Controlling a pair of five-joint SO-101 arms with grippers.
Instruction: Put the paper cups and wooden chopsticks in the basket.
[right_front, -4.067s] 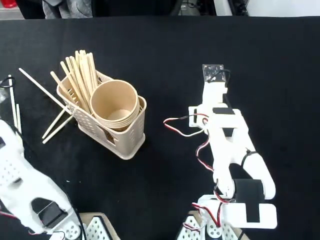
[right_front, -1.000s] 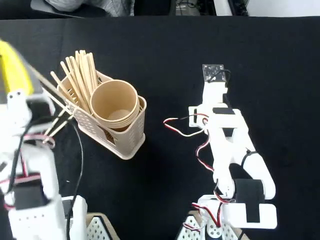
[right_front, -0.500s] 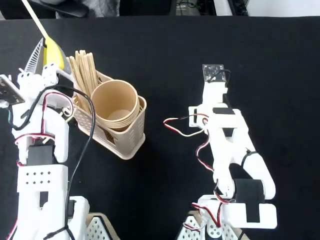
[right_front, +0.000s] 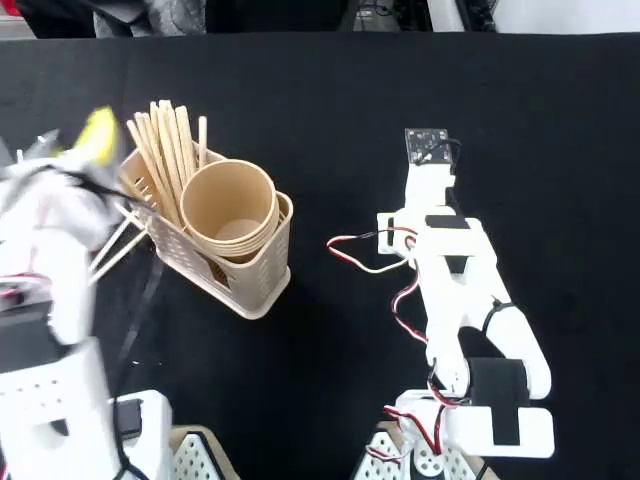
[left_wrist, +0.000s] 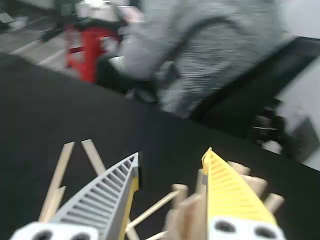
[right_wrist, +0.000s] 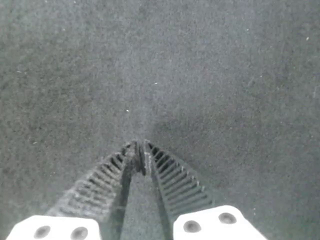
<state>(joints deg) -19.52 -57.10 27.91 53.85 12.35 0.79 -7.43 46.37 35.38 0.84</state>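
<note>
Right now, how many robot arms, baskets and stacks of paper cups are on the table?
Robot arms: 2, the left arm and the right arm
Basket: 1
Stack of paper cups, standing in the basket: 1
Total: 4

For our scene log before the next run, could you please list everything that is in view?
basket: one, beige, on the table's left half.
paper cups: nested stack, at least two, tan, upright in the basket.
bundled chopsticks: several, pale wood, standing in the basket beside the cups.
loose chopsticks: at least two, pale wood, lying on the table against the basket's left side.
table: one, black.
left gripper: one, yellow and grey fingers, open, by the basket's chopstick end.
right gripper: one, shut, over bare table on the right half.
</note>
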